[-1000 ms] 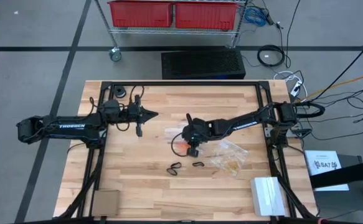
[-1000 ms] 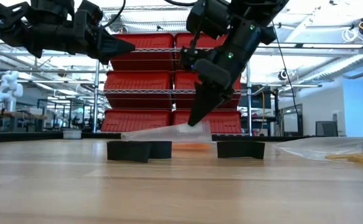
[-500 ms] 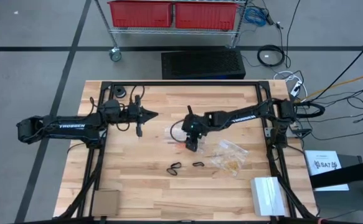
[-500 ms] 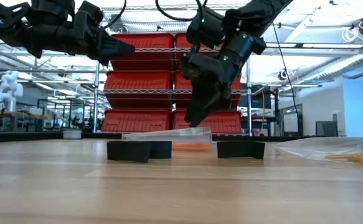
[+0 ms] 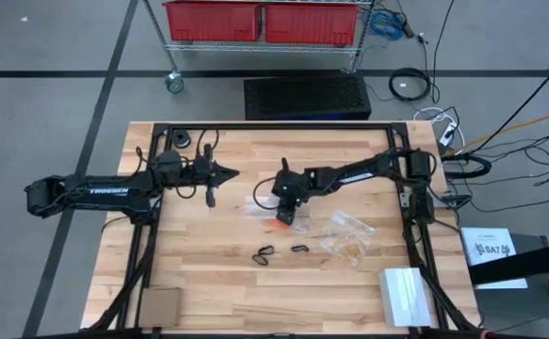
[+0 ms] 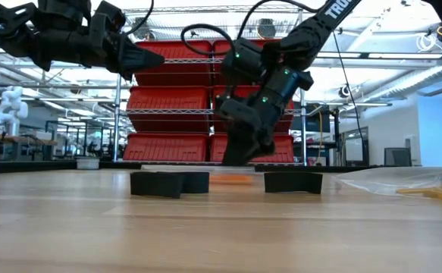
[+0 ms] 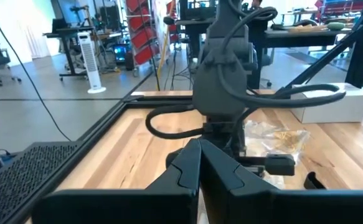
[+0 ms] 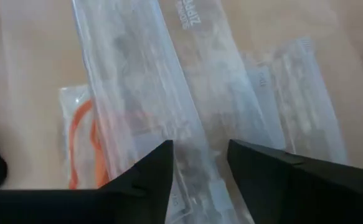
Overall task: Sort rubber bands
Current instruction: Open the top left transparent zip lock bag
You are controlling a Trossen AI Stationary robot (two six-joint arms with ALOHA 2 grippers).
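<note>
Red bins fill the shelving behind the wooden table (image 5: 208,282); the right gripper (image 8: 198,163) hangs over clear bags (image 8: 169,106), fingers apart, holding nothing; orange rubber bands (image 8: 84,146) seem to lie inside one bag; the left gripper (image 5: 232,173) waits well apart, pinched together.

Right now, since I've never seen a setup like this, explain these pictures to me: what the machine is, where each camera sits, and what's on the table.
Two robot arms work at a wooden table. One camera looks straight down, one sits at tabletop height, and one rides on each wrist. The left gripper waits shut, above the table. The right gripper, fingers apart, hangs over clear plastic bags; one bag holds orange rubber bands. Three black rubber bands lie loose nearby, and another bag holds tan ones. Nothing is held.
</note>
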